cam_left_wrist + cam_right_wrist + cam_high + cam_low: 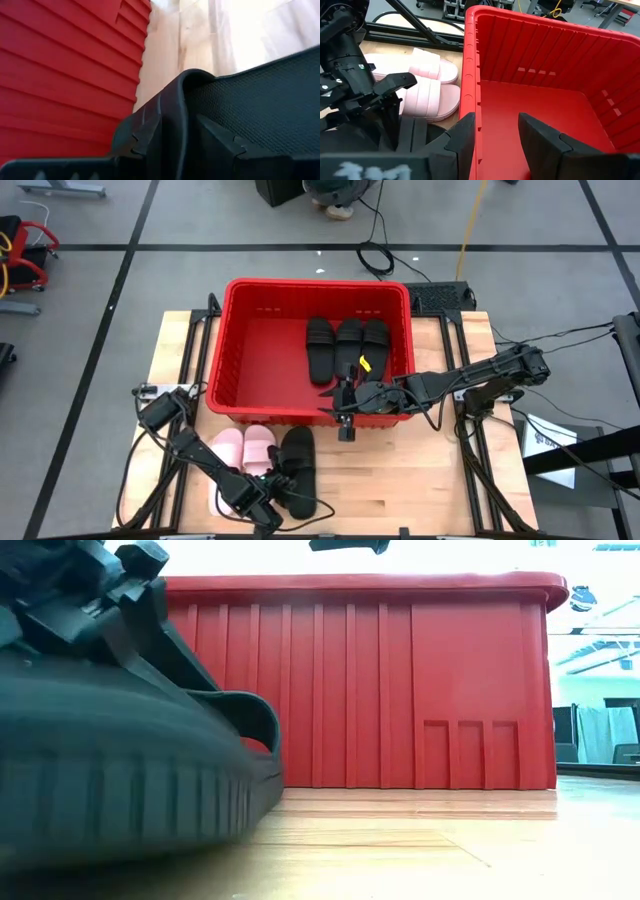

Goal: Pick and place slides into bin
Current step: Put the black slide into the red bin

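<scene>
A wooden counter (pixel 420 480) carries a big red bin (pixel 245 350) with three black slides (pixel 347 345) lying side by side inside at its right. Just outside its near wall are two pink slides (pixel 245 448) and a fourth black slide (pixel 297 465), on which the left gripper (pixel 268 490) sits low with fingers still part open around its strap's edge. The right gripper (pixel 345 405) hovers over the bin's near wall, fingers released and empty; lifting the slide could snag that wall, bump the right arm, or drag the touching pink slide.
</scene>
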